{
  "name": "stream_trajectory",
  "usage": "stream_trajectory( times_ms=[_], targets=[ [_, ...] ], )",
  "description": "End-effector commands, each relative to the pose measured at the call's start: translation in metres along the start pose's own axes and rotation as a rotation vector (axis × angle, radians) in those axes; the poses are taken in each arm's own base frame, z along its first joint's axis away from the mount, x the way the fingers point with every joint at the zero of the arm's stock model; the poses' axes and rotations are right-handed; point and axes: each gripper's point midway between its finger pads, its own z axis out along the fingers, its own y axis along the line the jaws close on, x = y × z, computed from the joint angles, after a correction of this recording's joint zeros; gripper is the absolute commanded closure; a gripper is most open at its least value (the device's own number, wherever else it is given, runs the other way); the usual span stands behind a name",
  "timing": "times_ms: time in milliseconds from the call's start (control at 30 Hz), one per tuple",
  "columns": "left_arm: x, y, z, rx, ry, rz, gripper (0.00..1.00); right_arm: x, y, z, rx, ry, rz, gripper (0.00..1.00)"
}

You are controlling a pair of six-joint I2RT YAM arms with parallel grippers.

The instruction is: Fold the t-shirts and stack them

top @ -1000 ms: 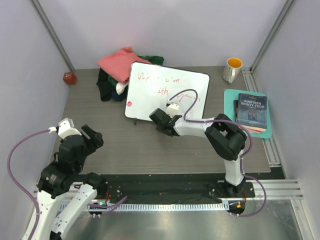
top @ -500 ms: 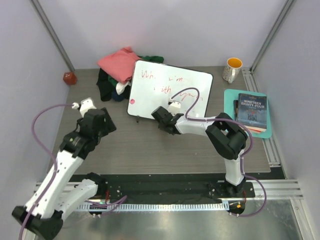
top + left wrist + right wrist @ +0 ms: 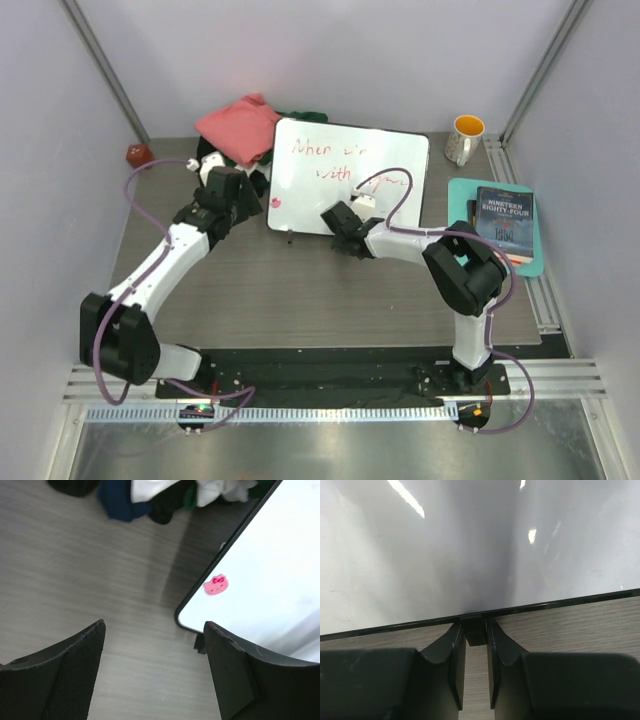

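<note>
Moved: left gripper (image 3: 155, 630) swung up and right, whiteboard (image 3: 350, 185) shoved rightward | left jaws spread, empty, beside t-shirts (image 3: 235, 128) heaped upper left | right gripper (image 3: 472, 630) pinched whiteboard's lower edge, likely clearing folding room.

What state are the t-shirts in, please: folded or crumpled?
Crumpled: the t-shirts lie in one loose heap beside the board, pink on top.

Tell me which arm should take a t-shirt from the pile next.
Left. The left gripper hangs open beside the t-shirts, holding nothing; the right gripper is shut on the whiteboard edge, farther away.
</note>
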Motion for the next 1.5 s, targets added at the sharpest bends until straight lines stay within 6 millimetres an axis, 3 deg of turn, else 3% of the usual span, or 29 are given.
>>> stream_trajectory(
  times_ms=[0, 200, 333, 700, 933, 1067, 1200, 1267, 1333, 1367, 1467],
  targets=[
    [-0.032, -0.049, 0.027, 0.169, -0.027, -0.019, 0.19, 0.018, -0.082, 0.016, 0.261, 0.080, -0.082, 0.99],
    [-0.012, -0.079, 0.074, 0.243, 0.066, 0.013, 0.19, 0.030, -0.078, 0.024, 0.239, 0.130, -0.098, 0.99],
    [0.006, -0.082, 0.100, 0.240, 0.123, 0.038, 0.19, 0.036, -0.080, 0.024, 0.225, 0.147, -0.101, 0.99],
    [0.016, -0.092, 0.120, 0.312, 0.092, 0.055, 0.21, 0.043, -0.084, 0.026, 0.207, 0.169, -0.107, 0.99],
    [0.003, -0.091, 0.107, 0.393, 0.016, 0.083, 0.19, 0.042, -0.094, 0.020, 0.210, 0.175, -0.112, 0.99],
    [0.012, -0.092, 0.112, 0.469, 0.063, 0.035, 0.24, 0.043, -0.099, 0.017, 0.213, 0.183, -0.116, 0.99],
    [0.021, -0.090, 0.112, 0.481, 0.088, 0.002, 0.54, 0.044, -0.102, 0.016, 0.216, 0.189, -0.116, 0.99],
    [0.024, -0.087, 0.109, 0.479, 0.080, -0.014, 0.60, 0.046, -0.102, 0.017, 0.216, 0.194, -0.119, 0.99],
    [0.023, -0.083, 0.106, 0.472, 0.066, -0.018, 0.72, 0.046, -0.103, 0.019, 0.220, 0.197, -0.119, 0.99],
    [0.023, -0.083, 0.106, 0.469, 0.062, -0.017, 0.82, 0.047, -0.103, 0.019, 0.223, 0.198, -0.117, 0.99],
    [0.023, -0.079, 0.106, 0.457, 0.059, -0.017, 0.98, 0.046, -0.103, 0.019, 0.224, 0.193, -0.099, 0.99]
  ],
)
